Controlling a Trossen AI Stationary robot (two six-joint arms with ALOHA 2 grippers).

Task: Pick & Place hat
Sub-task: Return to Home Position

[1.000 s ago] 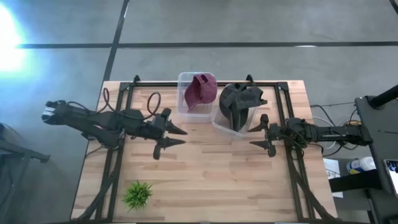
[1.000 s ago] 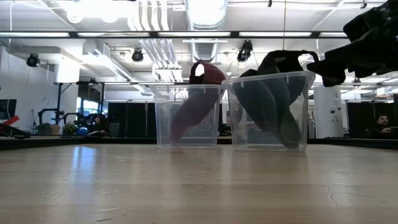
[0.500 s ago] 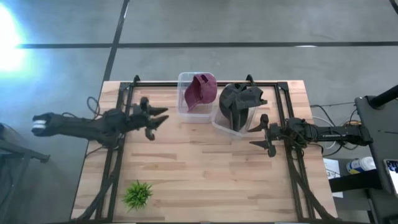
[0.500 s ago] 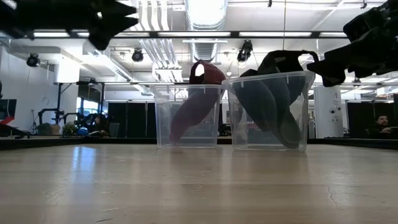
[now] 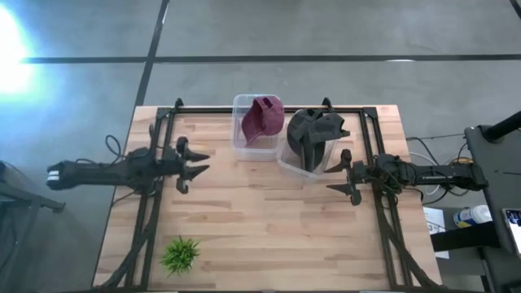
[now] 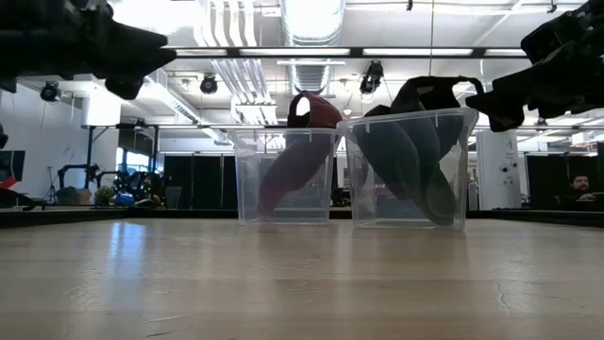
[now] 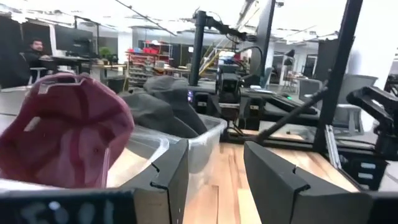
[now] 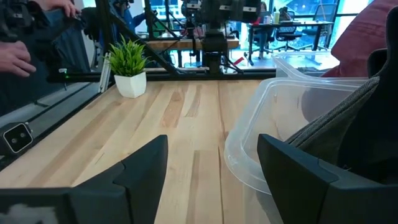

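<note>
A maroon cap point(image 5: 262, 119) sits in a clear bin point(image 5: 242, 146) at the table's far middle, its crown sticking up above the rim point(image 6: 311, 110). A dark grey hat point(image 5: 315, 130) fills the clear bin point(image 5: 286, 162) to its right, sticking out over the rim point(image 6: 429, 94). My left gripper point(image 5: 195, 163) hangs open above the table's left part, left of the maroon cap's bin and empty. My right gripper point(image 5: 340, 176) is open and empty, right of the grey hat's bin. In the left wrist view both hats show, maroon point(image 7: 65, 127) and grey point(image 7: 165, 102).
A small green potted plant point(image 5: 180, 253) stands near the table's near left corner point(image 8: 129, 62). Black frame rails point(image 5: 155, 203) run along the left and right sides of the table. Bare wood point(image 5: 269, 220) lies between the arms and toward the near edge. A person's hand point(image 8: 15, 59) shows beyond the table.
My left arm has drawn back toward the table's left edge, away from the middle of the table, swinging first toward the far side and then settling left of the maroon cap's bin. It stays open. The hats, the bins and my right arm have kept still.
</note>
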